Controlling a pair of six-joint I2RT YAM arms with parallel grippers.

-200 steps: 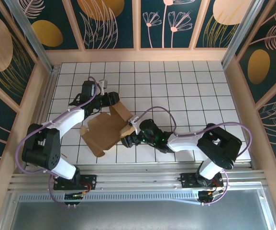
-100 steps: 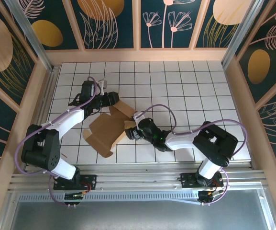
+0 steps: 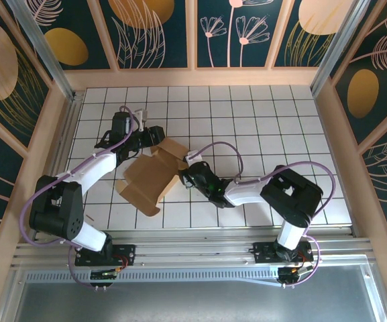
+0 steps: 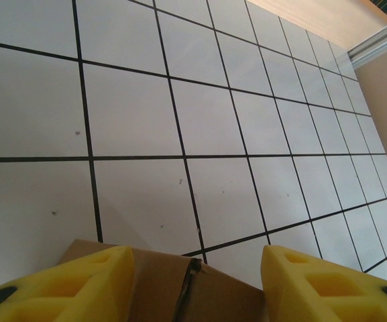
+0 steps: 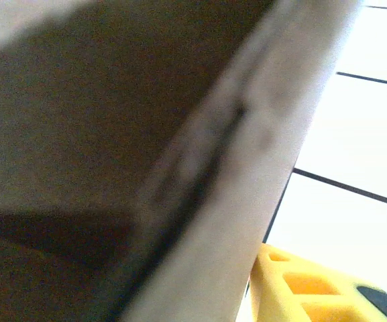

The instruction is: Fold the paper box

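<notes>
The paper box [image 3: 147,180] is a brown cardboard sheet lying partly folded on the tiled floor, with flaps raised at its far right corner [image 3: 172,151]. My left gripper [image 3: 154,135] hovers at the box's far edge. In the left wrist view it [image 4: 196,268] is open, its yellow fingers wide apart, with the cardboard edge [image 4: 200,292] low between them. My right gripper [image 3: 185,179] presses against the box's right side. In the right wrist view a blurred cardboard wall [image 5: 146,147] lies very close, and one yellow finger [image 5: 307,288] shows at its right, set wide; the other finger is hidden.
The white tiled floor [image 3: 260,134] stretches to the right and back of the box. Wooden walls [image 3: 193,77] ring the floor, with an aluminium rail [image 3: 200,251] along the near edge. The right arm's pink cable [image 3: 223,149] loops over the tiles behind it.
My right gripper has moved away from the base, in against the box's right side. The box has turned slightly, and its right flap stands closer in. The left gripper has edged back a little.
</notes>
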